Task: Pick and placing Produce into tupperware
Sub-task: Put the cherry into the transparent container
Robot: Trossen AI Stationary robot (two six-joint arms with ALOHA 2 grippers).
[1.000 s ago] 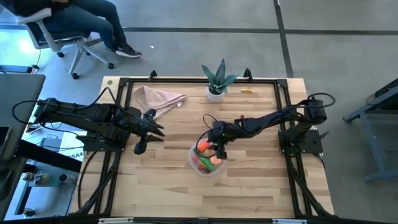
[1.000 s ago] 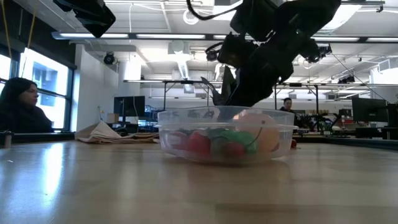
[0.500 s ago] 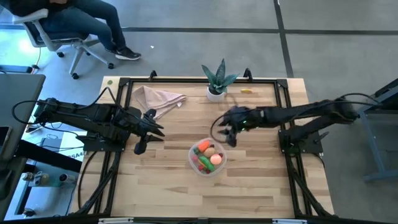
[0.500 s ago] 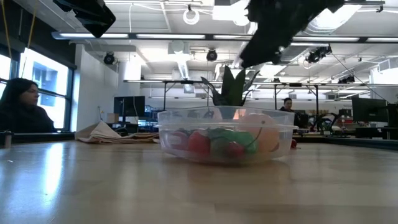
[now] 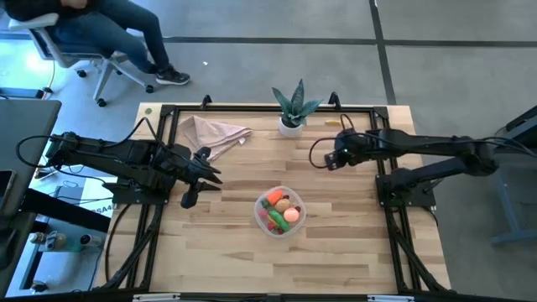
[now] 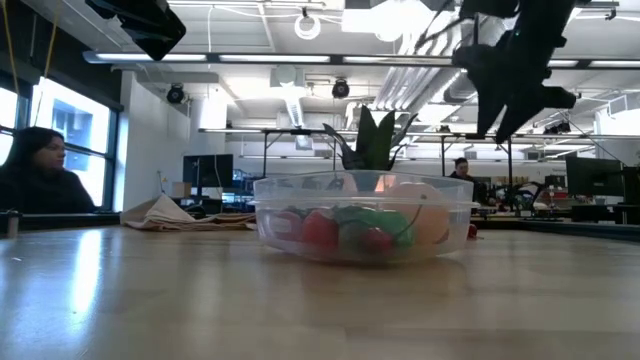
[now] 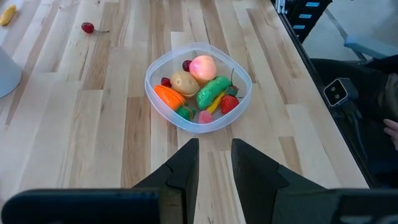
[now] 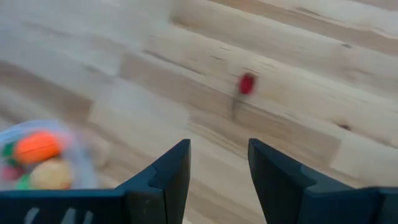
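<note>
The clear round tub [image 5: 279, 212] stands on its base mid-table and holds an orange carrot [image 7: 168, 96], a green cucumber [image 7: 211, 92], a pink peach [image 7: 203, 65] and other small pieces. A tiny red piece [image 8: 247, 83] lies on the wood ahead of my right gripper [image 8: 217, 168]. That gripper hovers open and empty above the table, toward the far right of the tub [image 6: 365, 228]. A yellow banana [image 5: 333, 122] lies near the far edge. My left gripper [image 7: 214, 165] waits open to the left of the tub, above the table.
A spiky green plant in a white pot [image 5: 292, 113] stands at the far edge, and a beige napkin [image 5: 214, 134] lies at the far left. A black frame [image 5: 382, 126] runs around the table. A person sits beyond the far left corner.
My right gripper has risen from over the tub and moved toward the table's far right, ending above the wood near the red piece. The tub and its contents have stayed in place.
</note>
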